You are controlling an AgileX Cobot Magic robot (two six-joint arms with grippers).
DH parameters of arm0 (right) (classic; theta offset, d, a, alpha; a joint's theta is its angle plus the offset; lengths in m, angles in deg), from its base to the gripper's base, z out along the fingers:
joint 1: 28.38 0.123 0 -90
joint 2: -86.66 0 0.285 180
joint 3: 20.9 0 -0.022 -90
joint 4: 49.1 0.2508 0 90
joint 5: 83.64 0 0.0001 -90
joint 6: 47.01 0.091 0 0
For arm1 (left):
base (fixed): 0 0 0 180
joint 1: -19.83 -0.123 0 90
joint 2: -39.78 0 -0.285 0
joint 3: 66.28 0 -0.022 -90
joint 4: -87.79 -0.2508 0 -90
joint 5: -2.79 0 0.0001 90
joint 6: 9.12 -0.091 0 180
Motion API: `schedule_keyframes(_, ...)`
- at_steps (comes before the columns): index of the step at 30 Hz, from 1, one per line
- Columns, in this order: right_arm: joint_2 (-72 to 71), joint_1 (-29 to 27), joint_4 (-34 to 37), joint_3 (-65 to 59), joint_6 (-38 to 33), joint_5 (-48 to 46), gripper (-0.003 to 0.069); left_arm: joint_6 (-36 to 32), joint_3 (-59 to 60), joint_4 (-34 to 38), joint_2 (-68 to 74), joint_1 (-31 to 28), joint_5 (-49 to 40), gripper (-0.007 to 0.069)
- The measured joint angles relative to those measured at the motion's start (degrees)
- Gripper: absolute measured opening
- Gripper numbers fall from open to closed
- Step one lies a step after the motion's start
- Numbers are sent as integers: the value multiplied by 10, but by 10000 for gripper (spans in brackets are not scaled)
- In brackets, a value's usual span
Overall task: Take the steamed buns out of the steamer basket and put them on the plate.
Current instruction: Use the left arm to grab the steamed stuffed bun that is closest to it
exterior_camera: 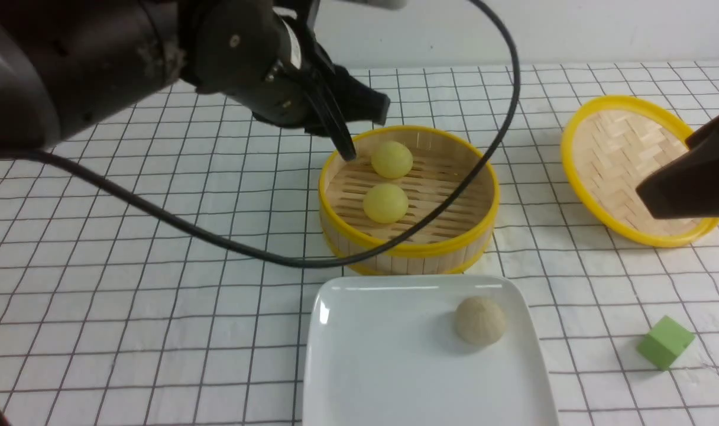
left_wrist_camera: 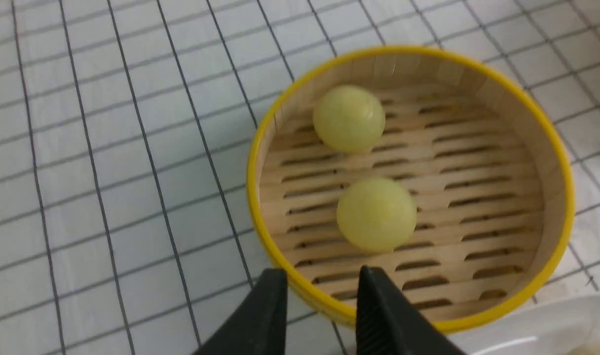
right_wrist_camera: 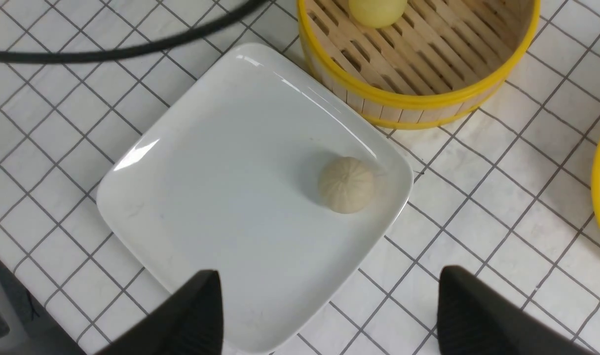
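Green cube [exterior_camera: 665, 342] front-rt on grid cloth [exterior_camera: 129, 266]; yellow-rim woven lid [exterior_camera: 617, 160] behind it.

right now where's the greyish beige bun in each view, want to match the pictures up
Front view: greyish beige bun on the white plate, right of its middle, nearer than the basket.
Left wrist view: only a pale sliver at the frame's edge by the plate's rim; too little to be sure.
Right wrist view: the bun sits near the plate corner beside the basket.
Shared landmark: the yellow-rimmed steamer basket, in all three views.

front faces forward — wrist views look down, share steamer basket [left_wrist_camera: 477, 197]
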Motion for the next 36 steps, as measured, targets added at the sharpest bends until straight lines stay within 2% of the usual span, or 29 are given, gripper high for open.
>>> schedule_keyframes(6, 0, 0, 0, 0, 0, 0, 558, -23, 0, 59, 29, 0, -69, 233)
schedule_keyframes(11, 0, 0, 0, 0, 0, 0, 558, -116, -2, 173, 21, 0, -94, 233)
schedule_keyframes(15, 0, 0, 1, 0, 0, 0, 558, -170, -28, 213, 21, 0, -106, 235)
schedule_keyframes(21, 0, 0, 3, -6, 0, 0, 558, -175, -100, 145, 35, 0, -111, 236)
schedule_keyframes(23, 0, 0, 7, -15, 0, 0, 558, -156, -131, 72, 55, 0, -109, 236)
schedule_keyframes(24, 0, 0, 8, -17, 0, 0, 558, -156, -132, 66, 57, 0, -108, 236)
schedule_keyframes(25, 0, 0, 11, -23, 0, 0, 558, -136, -144, 19, 74, -1, -97, 236)
schedule_keyframes(27, 0, 0, 12, -32, 0, 0, 558, -123, -148, -16, 92, -1, -77, 236)
schedule_keyframes(36, 0, 0, 5, -37, -1, 0, 558, -112, -148, -27, 170, -1, -2, 236)
